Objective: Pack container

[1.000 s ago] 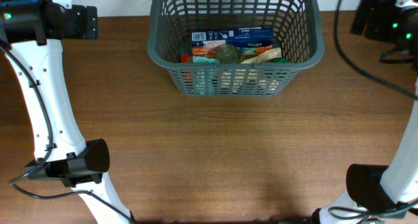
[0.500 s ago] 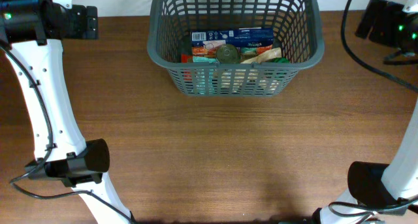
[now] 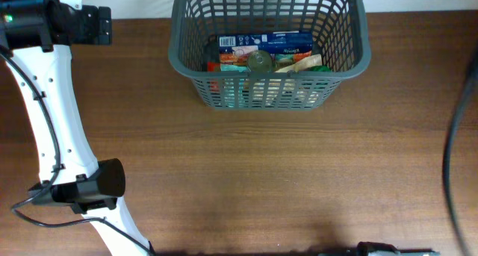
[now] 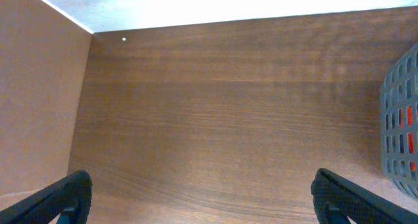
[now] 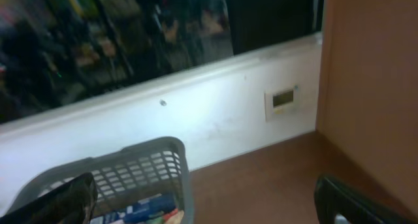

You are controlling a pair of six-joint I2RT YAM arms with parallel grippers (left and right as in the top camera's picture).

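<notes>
1. Regarding the container [image 3: 269,68]: sits at the far middle of the bench [image 3: 261,174], upright, already loaded with a blue box [image 3: 265,41], a round tin [image 3: 259,60] and bright packets packed close together.
2. Nothing loose visible on the bare wood around it, so probably close to done.
3. Likely trouble: clipping the rim on a careless sweep and dragging or tipping the load. Also snagging the dark cable [image 3: 450,136] hanging at the right edge.
4. Left arm [image 3: 52,99]: reaches up the left side, elbow low. Left pincer [image 4: 202,194] released, fingers spread wide, nothing between them, over bare wood just left of the lattice side.
5. Right pincer [image 5: 206,198]: likewise released and empty, raised and looking across the near corner of the rim toward the white wall [image 5: 215,119]. Out of the overhead view.
</notes>
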